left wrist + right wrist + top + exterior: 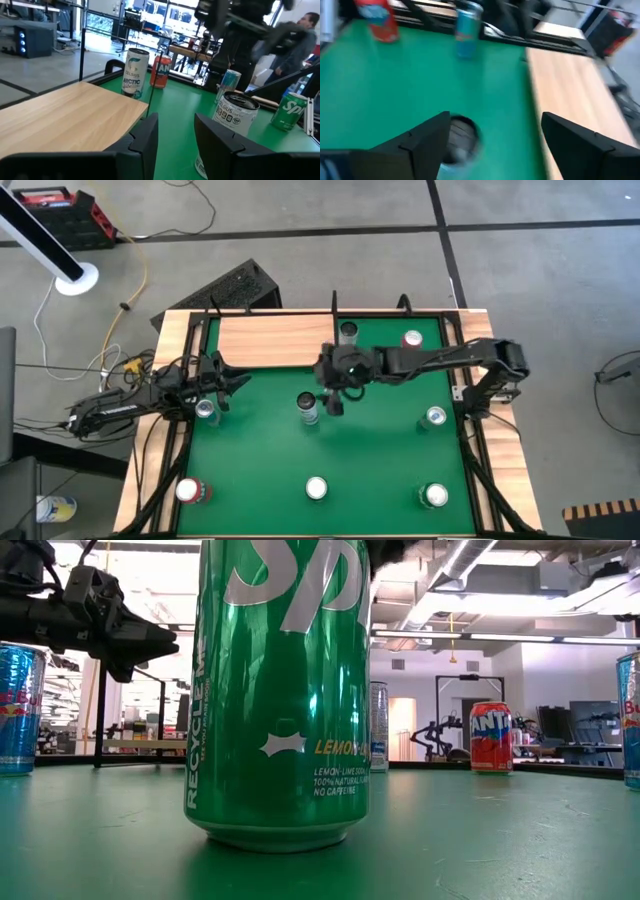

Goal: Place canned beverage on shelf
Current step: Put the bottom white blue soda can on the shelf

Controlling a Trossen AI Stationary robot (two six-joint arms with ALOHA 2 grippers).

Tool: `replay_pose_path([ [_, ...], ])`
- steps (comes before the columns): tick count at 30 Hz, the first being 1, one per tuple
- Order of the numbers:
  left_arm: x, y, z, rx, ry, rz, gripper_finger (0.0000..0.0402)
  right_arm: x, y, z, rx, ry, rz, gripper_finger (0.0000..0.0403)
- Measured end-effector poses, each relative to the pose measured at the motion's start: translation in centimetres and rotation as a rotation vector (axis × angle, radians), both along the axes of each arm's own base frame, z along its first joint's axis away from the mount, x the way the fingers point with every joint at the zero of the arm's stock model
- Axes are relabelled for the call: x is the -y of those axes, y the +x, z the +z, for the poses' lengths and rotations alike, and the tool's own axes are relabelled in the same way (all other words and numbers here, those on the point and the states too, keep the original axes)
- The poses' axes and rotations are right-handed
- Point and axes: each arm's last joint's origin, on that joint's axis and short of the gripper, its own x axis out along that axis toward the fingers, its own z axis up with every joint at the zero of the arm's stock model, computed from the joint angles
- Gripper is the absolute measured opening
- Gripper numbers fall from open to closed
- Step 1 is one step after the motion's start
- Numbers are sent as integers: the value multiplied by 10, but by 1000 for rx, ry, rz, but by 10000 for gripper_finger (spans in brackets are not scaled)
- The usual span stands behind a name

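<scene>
The right hand (336, 398) is hovering with fingers spread wide just beside the black-topped can (307, 408), lining up to grab it. The pale wooden shelf board (275, 340) is waiting just beyond. The left hand (222, 387), fingers slightly apart, is idling beside a blue can (206, 411).

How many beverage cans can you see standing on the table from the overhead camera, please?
8 cans: two at the far edge beside the shelf and; one by the left gripper; one centre; one right; three along the near edge. The arms may hide others.
</scene>
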Motion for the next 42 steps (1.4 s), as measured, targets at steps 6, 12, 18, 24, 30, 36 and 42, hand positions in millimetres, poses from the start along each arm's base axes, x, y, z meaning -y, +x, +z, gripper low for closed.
replay_pose_path([
  [6,0,0,-1,-8,-2,0,113,-11,20,3,-64,53,32,374],
  [12,0,0,-1,-8,-2,1,113,-8,32,-18,-111,147,-21,372],
  [18,0,0,-1,-9,3,1,113,-7,41,-33,-133,194,-63,371],
  [24,0,0,-1,-13,7,3,113,-22,40,-41,-116,150,-109,370],
  [30,0,0,-2,-29,30,6,113,-30,26,-47,-51,118,-156,370],
  [36,0,0,-2,-29,26,13,113,-28,12,-69,70,170,-184,370],
  [42,-1,0,-2,-29,32,44,113,-28,3,-78,130,191,-182,370],
])
